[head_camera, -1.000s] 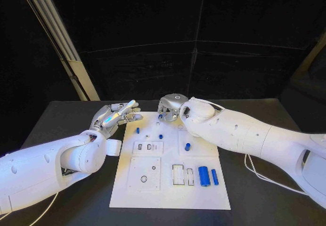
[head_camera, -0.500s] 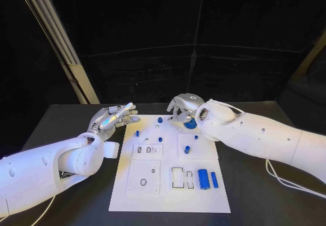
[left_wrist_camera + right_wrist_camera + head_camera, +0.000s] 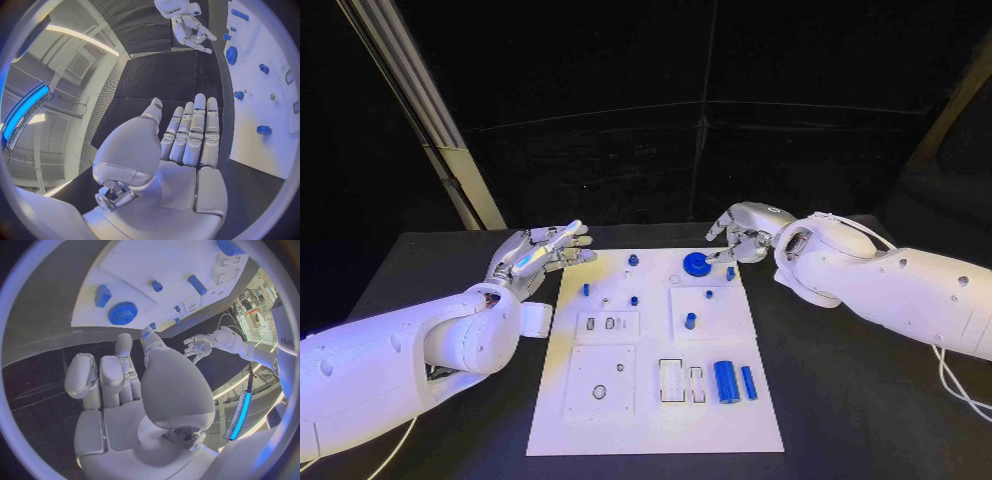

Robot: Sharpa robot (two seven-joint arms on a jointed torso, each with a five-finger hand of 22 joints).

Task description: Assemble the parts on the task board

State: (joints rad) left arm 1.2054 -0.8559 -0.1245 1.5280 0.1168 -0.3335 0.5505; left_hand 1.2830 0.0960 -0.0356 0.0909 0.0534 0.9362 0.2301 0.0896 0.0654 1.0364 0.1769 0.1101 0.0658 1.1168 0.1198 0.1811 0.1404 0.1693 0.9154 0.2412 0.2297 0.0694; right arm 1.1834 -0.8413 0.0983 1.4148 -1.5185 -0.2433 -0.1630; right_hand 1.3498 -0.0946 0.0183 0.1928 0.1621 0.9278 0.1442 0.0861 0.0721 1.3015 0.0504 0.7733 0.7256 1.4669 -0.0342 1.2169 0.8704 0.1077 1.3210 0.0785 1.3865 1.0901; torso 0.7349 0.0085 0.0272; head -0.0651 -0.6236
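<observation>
Looking down from my head, I see the board (image 3: 655,400) lying flat mid-table, with my left hand (image 3: 538,250) just off its far left corner, fingers straight and together, holding nothing. My right hand (image 3: 740,232) hangs by the far right corner, fingers loosely curled and apart, also empty. On the board a blue gear (image 3: 695,264) sits near that right hand, small blue pegs (image 3: 633,259) dot the far part, and two blue cylinders (image 3: 727,381) lie side by side at the near right, next to a rectangular slot (image 3: 671,379). From my left wrist, my palm (image 3: 187,150) is flat and bare over the black table (image 3: 156,80), beside the board's edge (image 3: 262,155); the gear (image 3: 232,54) and pegs (image 3: 264,130) show on it, and my right hand (image 3: 190,32) is beyond. From my right wrist, my fingers (image 3: 115,375) bend slightly around nothing, short of the board (image 3: 162,265), where the gear (image 3: 122,313) stands close to the nearest edge.
</observation>
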